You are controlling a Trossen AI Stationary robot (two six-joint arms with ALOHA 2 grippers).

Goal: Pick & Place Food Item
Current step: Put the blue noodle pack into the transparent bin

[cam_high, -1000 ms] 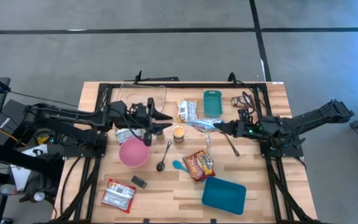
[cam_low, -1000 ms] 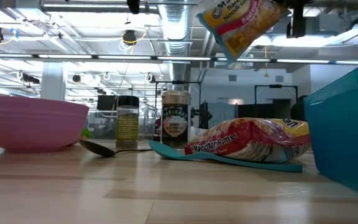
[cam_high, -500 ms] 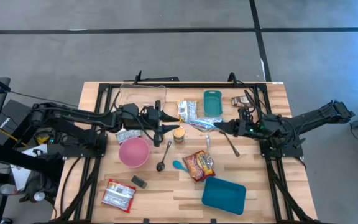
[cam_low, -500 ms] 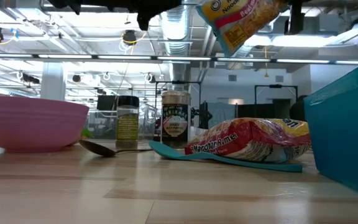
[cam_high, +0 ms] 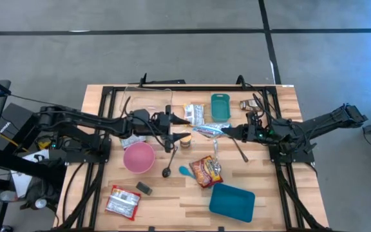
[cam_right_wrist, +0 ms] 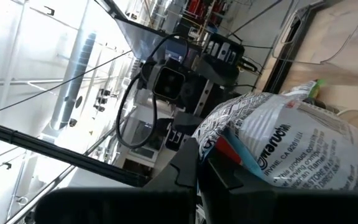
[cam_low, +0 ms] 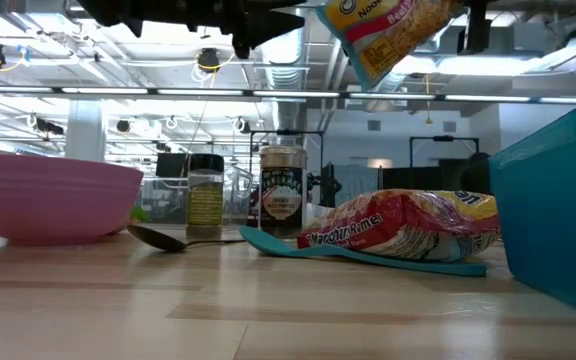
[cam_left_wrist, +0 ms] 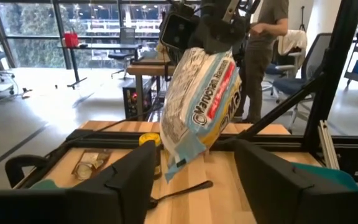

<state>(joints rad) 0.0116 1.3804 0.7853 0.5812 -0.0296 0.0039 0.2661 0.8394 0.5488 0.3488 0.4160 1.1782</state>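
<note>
My work surface is a light wooden table (cam_high: 102, 96) with black frame rails along its edges. On it rest a pink bowl (cam_high: 138, 157), a metal spoon (cam_high: 169, 162) just beside it, and a small jar (cam_high: 185, 140) near the spoon's handle. A red noodle packet (cam_high: 205, 171) lies on a teal spoon (cam_high: 185, 171). Closer to the front edge sit a teal container (cam_high: 232, 202), another noodle packet (cam_high: 123, 202) and a small dark block (cam_high: 143, 188). Toward the back lie a clear tray (cam_high: 148, 100), a green tray (cam_high: 219, 107) and a silver packet (cam_high: 194, 115).
</note>
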